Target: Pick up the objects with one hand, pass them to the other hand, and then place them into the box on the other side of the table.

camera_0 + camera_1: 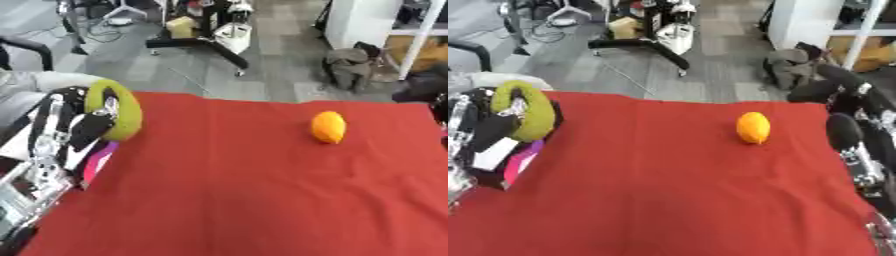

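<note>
Covering nearly the whole table, the red cloth (pixel 245 190) runs from edge to edge. At its left edge the left hand (pixel 74 132) has its fingers curled round a yellow-green ring (pixel 122 112), held up above a pink item (pixel 98 162) that sits just beside the cloth's border. At the right edge the right hand (pixel 855 137) shows dark and blurred, so whether its fingers are curled or straight cannot be made out. An orange fruit (pixel 328 127) lies alone on the cloth, right of centre, well apart from both hands.
</note>
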Robot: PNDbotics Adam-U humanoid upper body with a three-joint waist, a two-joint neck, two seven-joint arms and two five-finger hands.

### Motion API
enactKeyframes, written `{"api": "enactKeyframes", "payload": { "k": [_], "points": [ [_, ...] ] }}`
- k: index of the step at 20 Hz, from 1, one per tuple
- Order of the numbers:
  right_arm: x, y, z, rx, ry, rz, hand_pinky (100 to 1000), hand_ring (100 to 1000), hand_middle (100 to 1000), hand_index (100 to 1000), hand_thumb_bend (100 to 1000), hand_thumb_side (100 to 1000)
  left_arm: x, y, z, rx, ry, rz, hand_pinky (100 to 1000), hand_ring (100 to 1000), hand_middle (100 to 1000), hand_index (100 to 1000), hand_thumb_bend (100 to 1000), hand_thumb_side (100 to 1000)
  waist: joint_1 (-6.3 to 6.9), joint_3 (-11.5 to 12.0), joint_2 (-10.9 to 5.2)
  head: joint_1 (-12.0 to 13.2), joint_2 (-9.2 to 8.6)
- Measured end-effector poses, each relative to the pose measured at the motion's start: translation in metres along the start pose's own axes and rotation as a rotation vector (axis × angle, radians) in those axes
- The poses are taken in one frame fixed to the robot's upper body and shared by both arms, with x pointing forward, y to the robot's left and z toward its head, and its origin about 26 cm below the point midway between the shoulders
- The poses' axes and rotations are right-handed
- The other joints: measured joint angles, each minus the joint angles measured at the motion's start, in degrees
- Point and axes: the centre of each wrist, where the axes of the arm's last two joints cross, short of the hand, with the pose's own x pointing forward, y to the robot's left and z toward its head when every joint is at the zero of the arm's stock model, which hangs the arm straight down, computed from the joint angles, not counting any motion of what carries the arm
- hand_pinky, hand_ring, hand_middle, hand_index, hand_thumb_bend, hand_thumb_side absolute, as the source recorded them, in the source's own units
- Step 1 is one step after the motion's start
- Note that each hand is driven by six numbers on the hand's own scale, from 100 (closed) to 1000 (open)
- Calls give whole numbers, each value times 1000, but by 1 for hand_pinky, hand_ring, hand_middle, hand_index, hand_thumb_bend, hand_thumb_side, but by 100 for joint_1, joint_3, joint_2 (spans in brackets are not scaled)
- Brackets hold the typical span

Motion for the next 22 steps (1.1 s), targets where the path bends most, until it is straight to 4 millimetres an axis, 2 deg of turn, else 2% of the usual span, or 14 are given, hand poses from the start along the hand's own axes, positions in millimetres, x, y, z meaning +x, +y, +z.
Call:
{"api": "enactKeyframes", "payload": {
  "k": [1,2,3,4,7,10,11,13,16,19,21,22],
  "points": [
    [-1,1,2,9,5,0,1000,730,667,872,168,670,-11,5,-9,21,40,-54,833,764,769,517,100,132,2,-23,0,59,-20],
    [-2,1,3,17,11,0,1000,730,666,872,165,672,-22,10,-17,42,78,-107,844,784,800,582,100,181,4,-54,0,105,-46],
    [-3,2,5,25,14,-1,1000,729,665,872,162,673,-35,14,-23,59,117,-154,898,866,889,754,375,432,5,-83,0,136,-55],
    [-4,3,5,35,15,-2,1000,728,664,871,158,674,-47,17,-28,71,158,-191,938,929,951,845,562,575,5,-105,1,155,-72],
    [-6,3,8,51,21,-4,1000,726,661,869,152,675,-74,25,-37,88,256,-248,973,973,992,880,612,703,15,-143,2,147,-97],
    [-7,4,9,62,24,-4,1000,724,657,866,149,675,-77,29,-39,92,272,-257,975,976,1000,865,620,744,45,-147,5,53,-98],
    [-8,4,9,64,25,-4,1000,724,657,866,116,686,-74,29,-38,92,260,-254,976,975,1000,857,613,751,52,-144,5,2,-98],
    [-9,3,9,67,28,0,1000,725,659,867,149,664,-60,27,-35,85,210,-237,976,966,1000,814,552,684,56,-126,5,-128,-98],
    [-12,-2,12,82,47,22,1000,738,689,875,158,643,-18,22,-21,68,57,-183,961,933,973,759,502,596,52,-81,5,-494,-68],
    [-19,-19,15,111,75,86,1000,753,742,902,156,615,36,15,15,39,-176,-77,929,881,916,726,462,562,34,6,5,-1190,87],
    [-26,-35,18,136,110,141,1000,756,762,903,156,595,56,5,38,25,-300,2,921,868,900,718,454,532,32,95,5,-1757,205],
    [-31,-46,20,147,138,171,1000,759,772,908,100,545,63,-2,46,24,-349,39,918,863,888,707,443,519,34,175,7,-2053,252]
  ]
}}
